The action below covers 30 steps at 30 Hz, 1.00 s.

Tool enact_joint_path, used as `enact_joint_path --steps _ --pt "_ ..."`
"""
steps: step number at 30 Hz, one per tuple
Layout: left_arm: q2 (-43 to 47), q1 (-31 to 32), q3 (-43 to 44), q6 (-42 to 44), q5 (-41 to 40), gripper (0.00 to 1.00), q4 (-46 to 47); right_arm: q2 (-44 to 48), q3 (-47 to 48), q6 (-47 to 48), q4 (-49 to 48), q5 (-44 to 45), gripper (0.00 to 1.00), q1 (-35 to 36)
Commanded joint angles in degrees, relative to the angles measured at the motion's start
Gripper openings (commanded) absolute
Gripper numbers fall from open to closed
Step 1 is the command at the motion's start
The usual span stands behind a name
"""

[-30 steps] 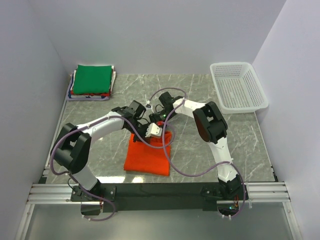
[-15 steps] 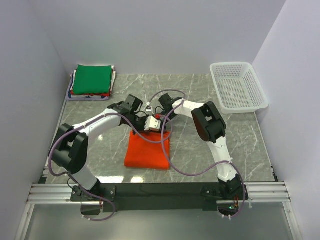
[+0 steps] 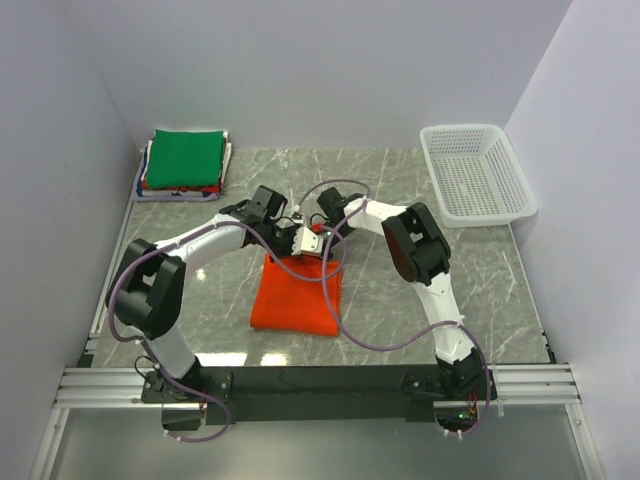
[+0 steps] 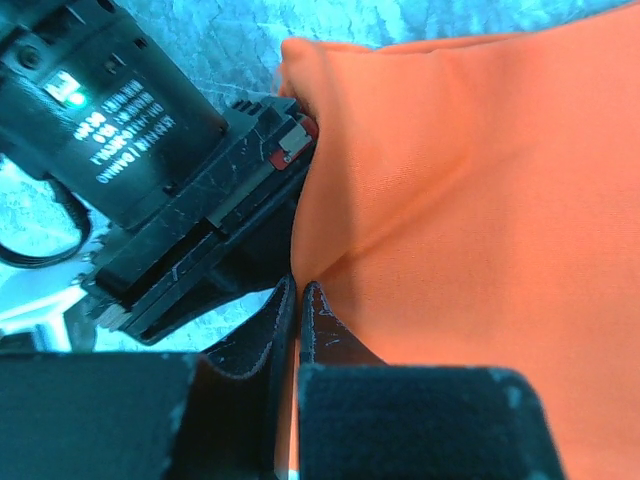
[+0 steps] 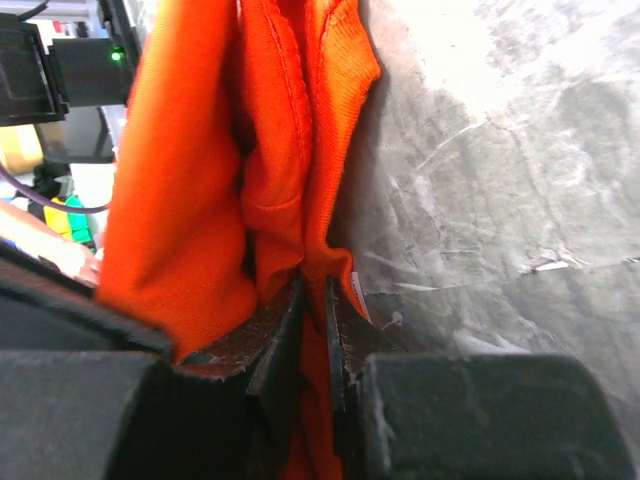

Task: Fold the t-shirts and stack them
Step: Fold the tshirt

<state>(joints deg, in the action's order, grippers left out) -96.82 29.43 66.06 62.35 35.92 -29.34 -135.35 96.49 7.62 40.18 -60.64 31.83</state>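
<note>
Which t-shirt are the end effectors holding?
The orange t-shirt mid-table, pinched by the left end effector and the right end effector; the green t-shirt tops the far-left stack, untouched.

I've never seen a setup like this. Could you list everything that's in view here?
orange t-shirt: one, bright orange, middle of the table
folded t-shirts: one pile, green on top with red and white edges beneath, far left corner
basket: one, white plastic lattice, far right corner
table: one, grey marbled top
cables: purple, looping along both arms
left arm: one, white and black, reaching to the shirt's far edge
right arm: one, white and black, reaching to the same edge
left gripper: one, black, pinching the orange cloth
right gripper: one, black, pinching the orange cloth
</note>
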Motion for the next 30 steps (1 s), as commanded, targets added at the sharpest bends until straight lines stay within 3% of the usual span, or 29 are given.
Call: enact_joint_path --steps 1,7,14,19,22,24,30 --pt "-0.48 -0.16 -0.41 1.29 -0.32 0.01 4.37 -1.15 2.47 2.93 2.09 6.23 0.22 -1.51" --pt "-2.06 -0.16 -1.55 -0.20 -1.20 0.01 7.80 1.93 5.64 3.19 3.41 12.64 0.27 -4.76" --pt "-5.31 -1.04 0.10 -4.59 -2.79 0.28 12.47 5.35 9.16 3.72 7.62 17.66 0.36 -10.12" --pt "-5.84 -5.17 6.00 -12.94 4.32 0.38 5.37 8.43 9.69 3.28 10.44 19.95 0.38 -13.37" --pt "-3.83 -8.59 7.33 -18.65 8.02 0.43 2.64 11.94 5.74 1.70 10.88 19.42 0.39 -14.08" --pt "-1.99 -10.70 6.72 -23.03 8.72 0.47 2.54 15.02 0.23 -0.23 9.22 16.97 0.53 -14.17" --pt "-0.65 -14.83 3.02 -32.98 10.13 0.48 5.34 20.73 -11.92 -6.91 2.89 11.43 0.54 -14.08"
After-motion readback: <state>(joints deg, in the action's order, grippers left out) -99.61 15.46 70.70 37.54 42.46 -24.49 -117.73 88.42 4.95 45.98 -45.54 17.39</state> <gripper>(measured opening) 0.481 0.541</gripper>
